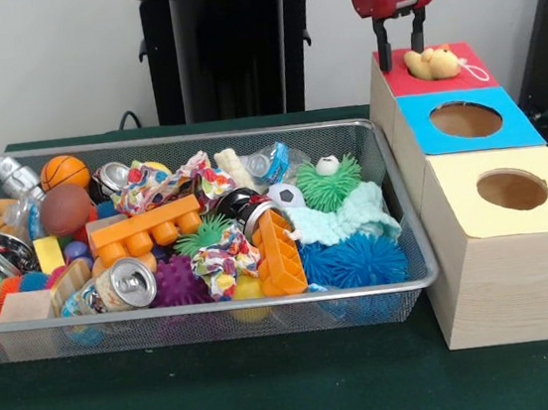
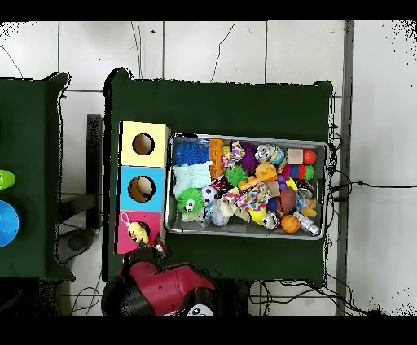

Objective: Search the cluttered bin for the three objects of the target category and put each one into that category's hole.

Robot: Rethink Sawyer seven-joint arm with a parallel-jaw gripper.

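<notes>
Claw (image 1: 402,47) hangs over the red-topped box (image 1: 399,82), fingers spread apart w/ nothing between them, tips just above & behind a small yellow plush toy (image 1: 434,63). The toy lies on the red top, over or at the hole; can't tell if it sits in the hole or beside it. A thin loop of string trails off its side toward the box edge. In the overhead view the same toy (image 2: 137,233) shows on the red box, w/ the red arm body just below it.

Three boxes stand in a row, touching: red, then blue-topped (image 1: 514,125) w/ a round hole, then yellow-topped (image 1: 461,182) w/ a round hole. From above, sth pale shows inside the blue box's hole; yellow box's hole looks dark.

Wire mesh bin (image 1: 389,166) sits just beside the boxes on the green surface (image 1: 277,395), packed full. Inside: basketball (image 1: 64,171) at the far corner, brown ball (image 1: 64,209) next to it, orange toy brick (image 1: 147,231) mid-bin, a second orange block (image 1: 280,254) standing on edge, drink can (image 1: 124,283) on its side near the front wall, green spiky ball (image 1: 330,186), blue spiky ball (image 1: 356,260), pale mint cloth (image 1: 346,221) between those two, small soccer ball (image 1: 286,196), patterned fabric bits (image 1: 223,261), purple knobbly ball (image 1: 175,280).
</notes>
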